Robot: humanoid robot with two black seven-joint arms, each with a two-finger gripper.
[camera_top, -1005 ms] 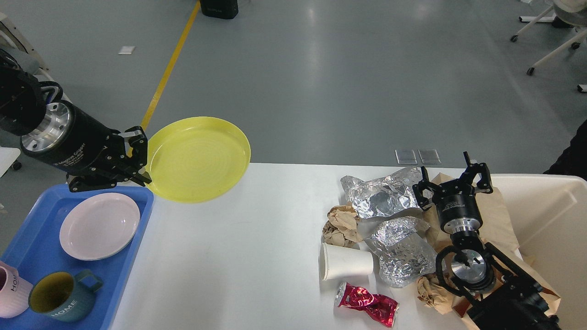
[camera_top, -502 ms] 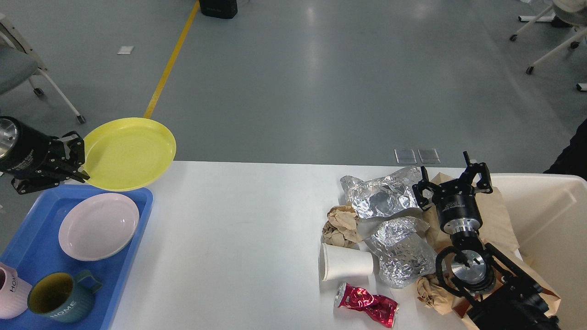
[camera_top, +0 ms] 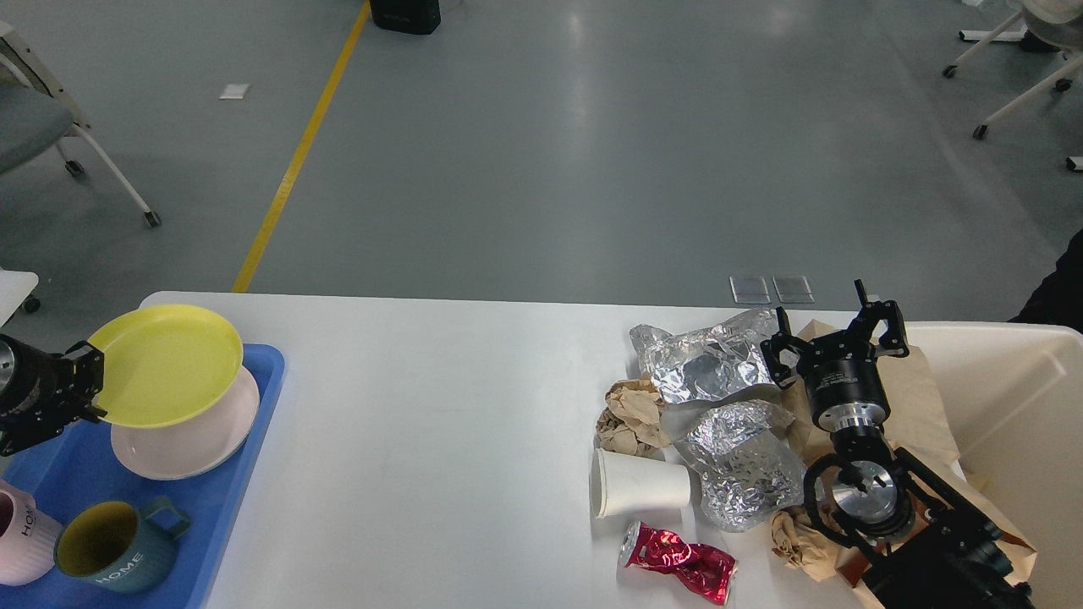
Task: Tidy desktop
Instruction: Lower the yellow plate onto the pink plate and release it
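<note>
Tabletop [camera_top: 440, 423] clearing is part done: crockery is being gathered on the blue tray [camera_top: 63, 478] at the near left, and rubbish waits on the right beside the cream bin [camera_top: 1015, 397].

Nearest on the tray stand a teal mug [camera_top: 114, 550] and a pink mug [camera_top: 21, 545], both marked HOME. Just beyond them the left pincer [camera_top: 89, 385] pinches the left rim of the yellow plate [camera_top: 165, 364], which hangs tilted just over the pink plate [camera_top: 199, 431]; I cannot tell whether the two plates touch. The step in hand looks like stacking yellow on pink. The next move probably calls for a short level descent until the plate seats, then letting go and drawing back leftward without dragging the stack.

On the right, from near to far: a crushed red can [camera_top: 677, 571], a brown paper ball, a white paper cup [camera_top: 639, 484] on its side, crumpled brown paper [camera_top: 795, 537], two wads of foil [camera_top: 744, 461]. The right pincer [camera_top: 833, 338] stands spread and empty at the far end of the litter, next to the upper foil wad and over brown paper at the bin's edge.

The tabletop itself is white, matte and smooth, with rounded corners. It fills the lower half of the view, bare across its wide middle, with grey floor behind it.
</note>
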